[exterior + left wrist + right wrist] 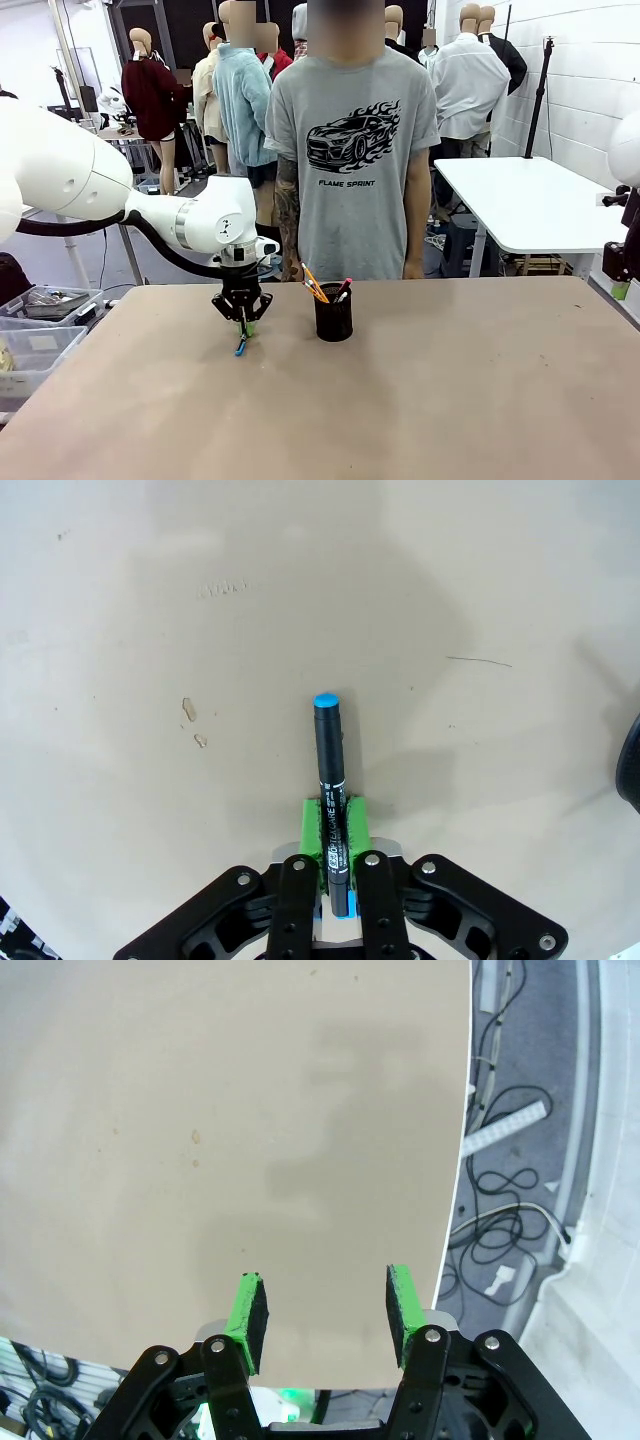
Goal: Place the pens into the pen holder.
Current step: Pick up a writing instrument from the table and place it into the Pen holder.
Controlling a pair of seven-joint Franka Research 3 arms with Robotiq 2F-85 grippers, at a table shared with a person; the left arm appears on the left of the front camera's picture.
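- The left gripper (241, 322) hangs over the table (420, 400), left of the pen holder (333, 314), jaws clamped tight on a dark pen (241, 343) with a blue end.
- Its wrist view shows the pen's (331, 800) printed barrel between the green pads (312, 830).
- The holder has an orange pen (314, 283) and a red-tipped one (343, 289) in it.
- The right gripper (325, 1315), over the table's edge (455, 1210), has its jaws partly open, holding nothing.

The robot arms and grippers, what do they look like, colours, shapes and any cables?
The left arm is glossy white with rounded joint housings, and a thick black cable loops beneath it. The left gripper and right gripper are alike: black linkage frames with silver screws, and two fingers faced with bright green pads.
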